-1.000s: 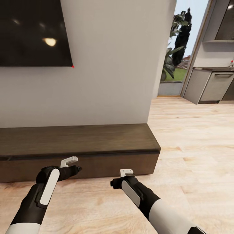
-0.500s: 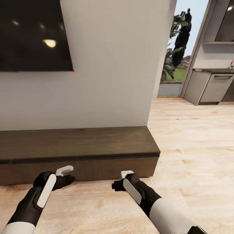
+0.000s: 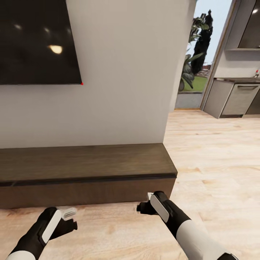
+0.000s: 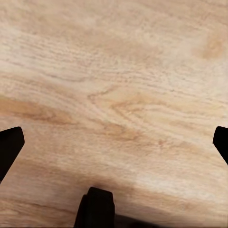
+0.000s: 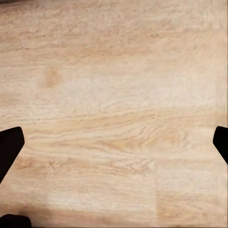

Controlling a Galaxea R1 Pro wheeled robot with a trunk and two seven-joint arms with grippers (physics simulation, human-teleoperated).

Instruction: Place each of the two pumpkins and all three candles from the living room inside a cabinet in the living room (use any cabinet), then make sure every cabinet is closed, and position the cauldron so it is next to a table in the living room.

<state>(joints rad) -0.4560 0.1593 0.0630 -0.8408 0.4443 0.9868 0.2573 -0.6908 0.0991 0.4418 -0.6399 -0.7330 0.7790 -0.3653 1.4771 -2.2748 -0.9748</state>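
Note:
The long, low dark-brown cabinet stands against the white wall, its flat top bare and its front panels shut. The pumpkins are out of view. My left gripper hangs low over the wood floor just in front of the cabinet's base, open and empty. Near the cabinet's right end my right gripper is also open and empty. In the left wrist view the left gripper has only floor planks between its spread fingertips. The right gripper is the same in the right wrist view.
A dark TV screen hangs on the wall above the cabinet. The light wood floor runs past the wall's end to a doorway with plants and grey kitchen units at the far right.
The view has shifted, so the wall and cabinet sit lower in the picture. Both arms have drawn back and down from the cabinet front, and the right gripper has moved right.

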